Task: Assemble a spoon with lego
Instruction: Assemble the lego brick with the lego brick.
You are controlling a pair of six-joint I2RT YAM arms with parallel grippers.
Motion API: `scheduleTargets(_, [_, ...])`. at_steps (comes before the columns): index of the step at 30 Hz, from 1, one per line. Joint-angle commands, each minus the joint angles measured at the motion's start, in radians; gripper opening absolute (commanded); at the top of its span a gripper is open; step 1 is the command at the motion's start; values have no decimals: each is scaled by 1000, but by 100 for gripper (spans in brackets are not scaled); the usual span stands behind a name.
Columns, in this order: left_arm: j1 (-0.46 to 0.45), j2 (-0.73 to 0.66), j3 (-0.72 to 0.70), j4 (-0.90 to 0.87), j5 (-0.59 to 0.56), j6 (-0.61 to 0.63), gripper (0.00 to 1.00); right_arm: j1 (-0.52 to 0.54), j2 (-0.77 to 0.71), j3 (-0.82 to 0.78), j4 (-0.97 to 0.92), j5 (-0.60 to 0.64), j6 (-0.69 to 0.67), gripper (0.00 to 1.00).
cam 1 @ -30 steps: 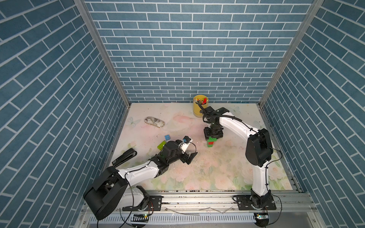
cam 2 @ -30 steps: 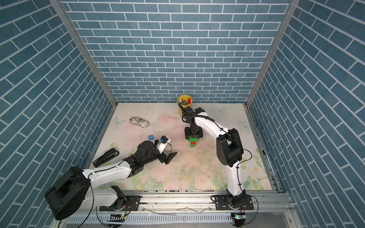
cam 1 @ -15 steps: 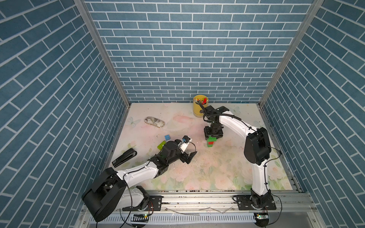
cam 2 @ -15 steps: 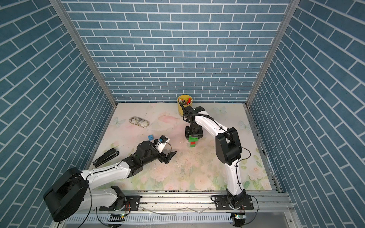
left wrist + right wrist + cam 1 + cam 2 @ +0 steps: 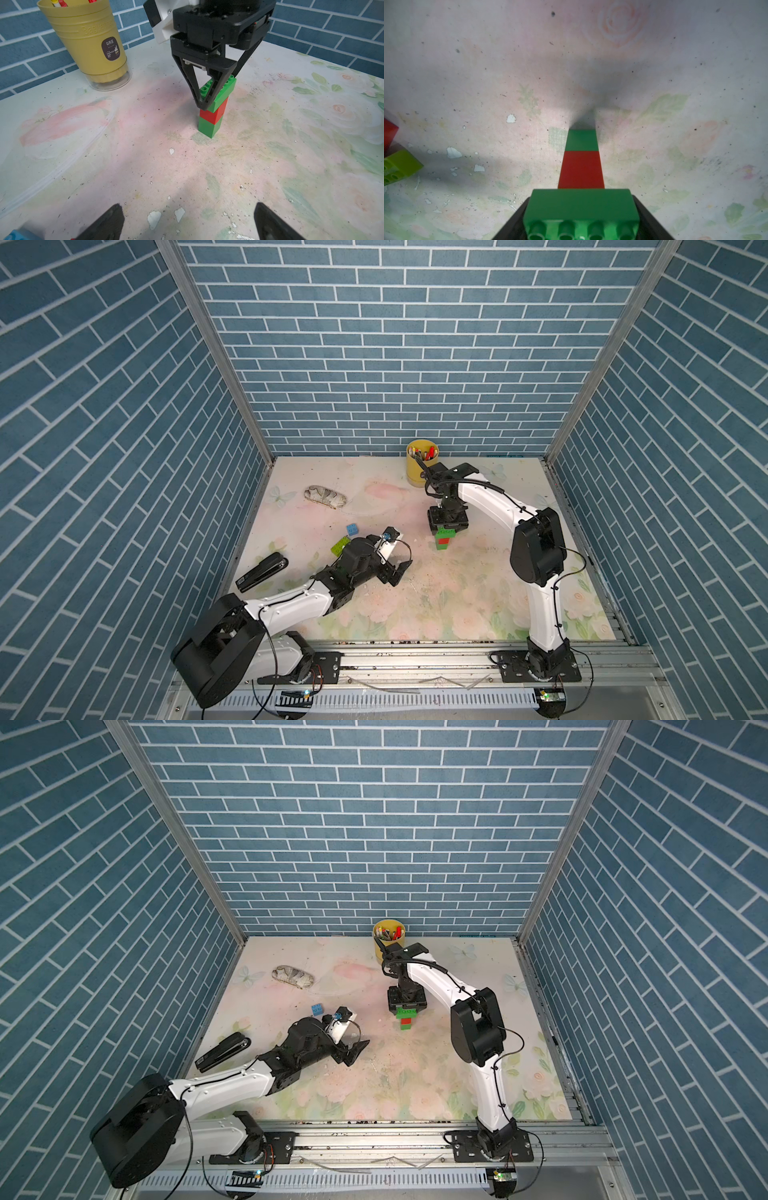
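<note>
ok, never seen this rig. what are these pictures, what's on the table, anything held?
A left arm and a right arm stand on a rail at the table edge. Each ends in a two-finger gripper. Two pictures look down from one overhead stereo camera. The other two come from a camera on each wrist.

On the table: a stack of green, red and a wider green top brick, a loose blue brick, lime brick and red brick, a yellow cup of pens, a stapler and a grey pouch.

The right gripper straddles the top brick from above; whether it pinches it is unclear. The left gripper is open and empty.
</note>
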Motion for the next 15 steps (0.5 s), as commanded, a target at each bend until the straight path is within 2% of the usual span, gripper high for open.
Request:
scheduleTargets(1, [-7,-35,-7,-29,-16,7,99,3,61,-43,-29,-28,16,76])
scheduleTargets(6, [-6,-54,-6,-54,-33,10,99,2,32,-27,-21,-43,18,87])
scheduleTargets(9, [-8,-51,4,-67,-32,7,99,2,18,-30,-18,-43,17,89])
scheduleTargets(15, [-6,-52,10,-87,-38,-1,99,3,-13,-74,13,-128,22,90])
